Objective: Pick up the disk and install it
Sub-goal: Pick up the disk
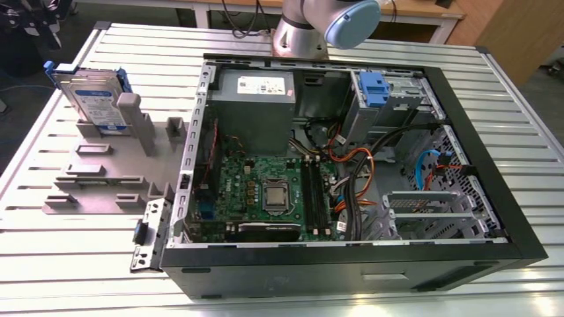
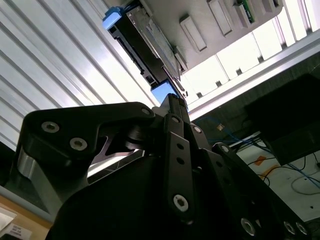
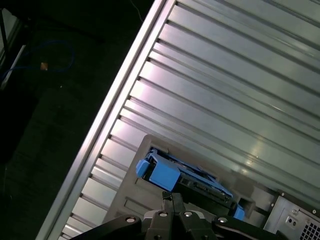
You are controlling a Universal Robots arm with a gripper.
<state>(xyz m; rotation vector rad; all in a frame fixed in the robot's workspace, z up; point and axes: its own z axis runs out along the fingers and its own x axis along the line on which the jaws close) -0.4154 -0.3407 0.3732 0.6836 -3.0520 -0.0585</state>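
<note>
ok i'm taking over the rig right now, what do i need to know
Gripper: carries nothing; it is apart from the disk and pointed toward it in both wrist views.
Disk: stands on edge in the grey stand on the table, at the exterior view's left, beside the open computer case.
Done: nothing yet; the disk is not picked up.
Left: the pick-up and the install.

So, 1 disk [image 1: 92, 99] is counted, 1 opened computer case [image 1: 352, 261], 1 grey holder rack [image 1: 97, 177], 1 power supply box [image 1: 255, 112], all carried by 1 slatted table [image 1: 79, 264].
</note>
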